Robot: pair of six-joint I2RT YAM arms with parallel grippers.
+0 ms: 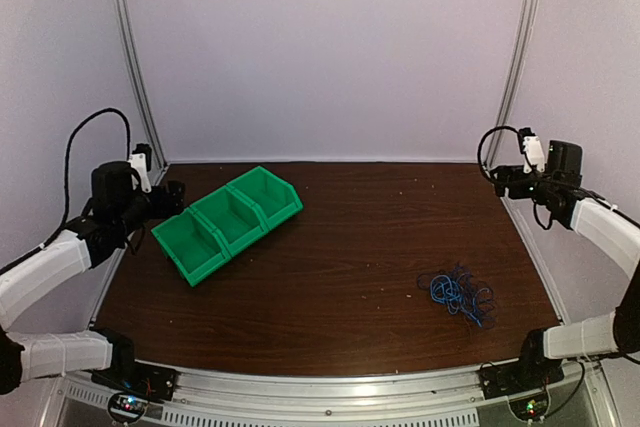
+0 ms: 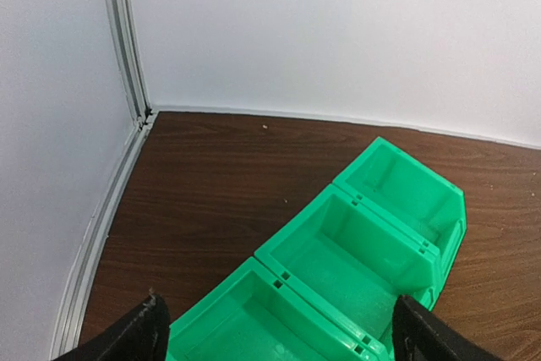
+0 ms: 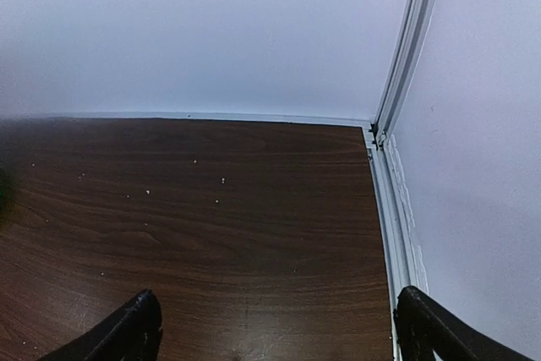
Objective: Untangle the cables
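1. Blue and black, hair-thin and heaped in one loose knot: the cables, lying on the near-right part of the table, near the right arm's base.
2. Seen only from the top camera; out of both wrist views.
3. Well apart from both grippers and from the green bins.
4. Dark brown wood grain on the table, closed in by pale walls at the back and sides, with metal rails in the far corners.
5. Three open-topped bins joined in a row, set at a slant on the left half, running from near-left toward far-centre.
6. Left gripper held up at the left edge, just beside the nearest bin's end and pointing across the row. Jaws spread wide, gripping nothing, one dark fingertip at each lower corner of the wrist view with the bins between and below.
7. Right gripper raised at the far right edge, aimed at the far-right corner. Jaws likewise wide and gripping nothing, fingertips far apart over wood dotted with small pale specks.
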